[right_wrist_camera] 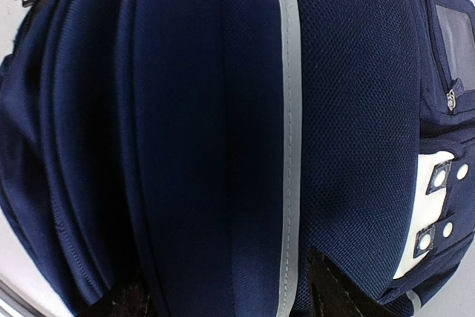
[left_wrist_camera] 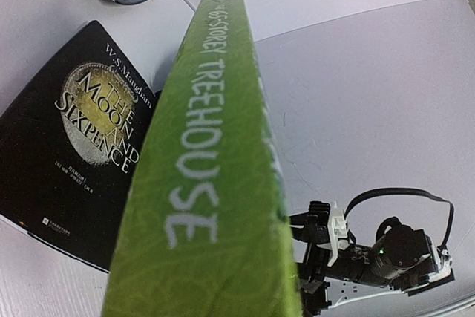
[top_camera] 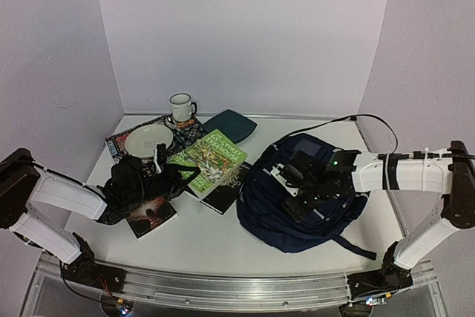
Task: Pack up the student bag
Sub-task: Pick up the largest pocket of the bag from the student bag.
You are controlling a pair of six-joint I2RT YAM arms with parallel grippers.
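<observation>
The student bag [top_camera: 297, 206], a large navy-blue backpack with a thin white stripe, lies right of centre. It fills the right wrist view [right_wrist_camera: 185, 124]. My right gripper [top_camera: 295, 183] rests on top of it. Its fingers [right_wrist_camera: 338, 287] stand wide apart with a fold of the bag's fabric between them. My left gripper [top_camera: 165, 172] is shut on a green book [top_camera: 214, 157] and holds it tilted up on edge. In the left wrist view the book's spine [left_wrist_camera: 208, 183] reads "65-Storey Treehouse" and hides the fingers.
A black book, "The Moon and Sixpence" [left_wrist_camera: 74, 146], lies under the green book's near right side. Another dark book [top_camera: 152, 217] lies beneath the left arm. At the back stand a white mug [top_camera: 181, 108], a cream plate [top_camera: 148, 141] and a dark teal plate [top_camera: 230, 124].
</observation>
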